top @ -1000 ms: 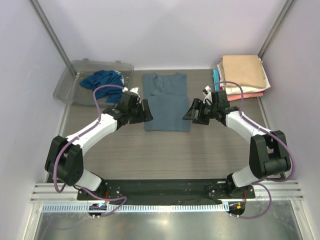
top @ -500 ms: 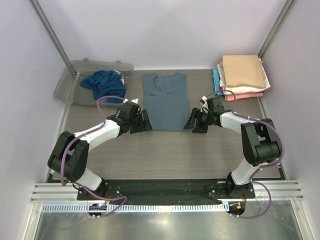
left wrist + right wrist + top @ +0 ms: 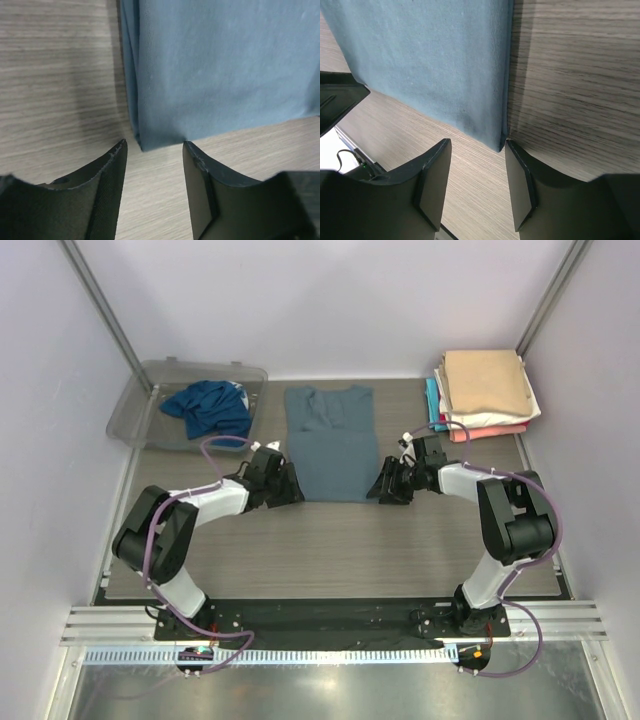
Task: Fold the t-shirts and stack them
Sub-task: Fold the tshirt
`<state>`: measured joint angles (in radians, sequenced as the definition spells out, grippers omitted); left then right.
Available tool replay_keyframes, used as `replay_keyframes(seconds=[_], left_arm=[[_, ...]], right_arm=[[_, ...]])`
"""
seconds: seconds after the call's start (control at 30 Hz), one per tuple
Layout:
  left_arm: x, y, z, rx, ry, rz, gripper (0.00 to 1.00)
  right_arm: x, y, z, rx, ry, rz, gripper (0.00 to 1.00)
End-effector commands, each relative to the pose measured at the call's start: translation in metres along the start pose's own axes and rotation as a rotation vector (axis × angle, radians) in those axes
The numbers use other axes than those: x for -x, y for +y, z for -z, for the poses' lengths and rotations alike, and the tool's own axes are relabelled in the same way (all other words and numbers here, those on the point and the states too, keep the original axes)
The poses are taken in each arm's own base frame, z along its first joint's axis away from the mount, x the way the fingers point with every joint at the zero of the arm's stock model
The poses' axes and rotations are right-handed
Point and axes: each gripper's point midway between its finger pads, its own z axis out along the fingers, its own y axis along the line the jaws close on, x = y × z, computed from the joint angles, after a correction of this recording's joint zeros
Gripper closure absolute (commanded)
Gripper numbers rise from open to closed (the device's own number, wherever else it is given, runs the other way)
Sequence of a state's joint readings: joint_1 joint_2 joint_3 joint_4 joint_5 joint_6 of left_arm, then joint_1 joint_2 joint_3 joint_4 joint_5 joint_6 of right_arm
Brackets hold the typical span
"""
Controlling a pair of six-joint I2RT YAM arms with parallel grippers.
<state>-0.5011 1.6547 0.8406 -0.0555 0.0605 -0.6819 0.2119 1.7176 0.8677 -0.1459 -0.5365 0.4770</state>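
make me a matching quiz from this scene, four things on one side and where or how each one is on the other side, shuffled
Column one
1. slate-blue t-shirt
2. teal-blue t-shirt
3. tan t-shirt
4. left gripper

Column two
a. crumpled in the clear tub
b. open, at a near corner of a shirt
c. lying flat, sides folded in
d. on top of the folded pile

Pairs: 1-c; 2-a; 3-d; 4-b

We record one clear plastic tub (image 3: 138, 412) at the far left of a wood-grain table (image 3: 330, 540), pale walls (image 3: 320, 300) behind.
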Motion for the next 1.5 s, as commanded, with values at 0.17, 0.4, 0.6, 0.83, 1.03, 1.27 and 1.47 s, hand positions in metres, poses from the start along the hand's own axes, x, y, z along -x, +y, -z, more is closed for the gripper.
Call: replay_keyframes(seconds=[0.17,0.4,0.6,0.83,1.03,1.27,1.47], left_arm=[[-0.011,0.023,-0.013,0.060,0.001,0.031,0.56],[-0.011,0.027,-0.018,0.069,-0.010,0.032,0.78],[-0.008,0.022,-0.021,0.052,-0.015,0.032,1.00],[0.001,0.005,-0.001,-0.004,-0.035,0.031,1.00],[-0.015,-0.017,0.045,-0.055,-0.014,0.039,1.00],[-0.063,-0.055,0.122,-0.116,0.054,-0.008,1.00],[-0.103,-0.073,0.182,-0.171,0.059,0.049,1.00]], right_arm=[[-0.005,-0.012,-0.008,-0.028,0.015,-0.001,0.51],[-0.006,-0.017,-0.011,-0.037,0.024,-0.006,0.65],[-0.004,-0.017,-0.012,-0.037,0.021,-0.005,0.85],[0.001,-0.005,0.003,-0.028,-0.018,0.008,0.99],[-0.016,0.005,0.042,-0.055,-0.048,0.018,0.99],[-0.053,0.023,0.107,-0.077,-0.128,0.005,0.99],[-0.090,0.056,0.181,-0.025,-0.208,0.007,0.99]])
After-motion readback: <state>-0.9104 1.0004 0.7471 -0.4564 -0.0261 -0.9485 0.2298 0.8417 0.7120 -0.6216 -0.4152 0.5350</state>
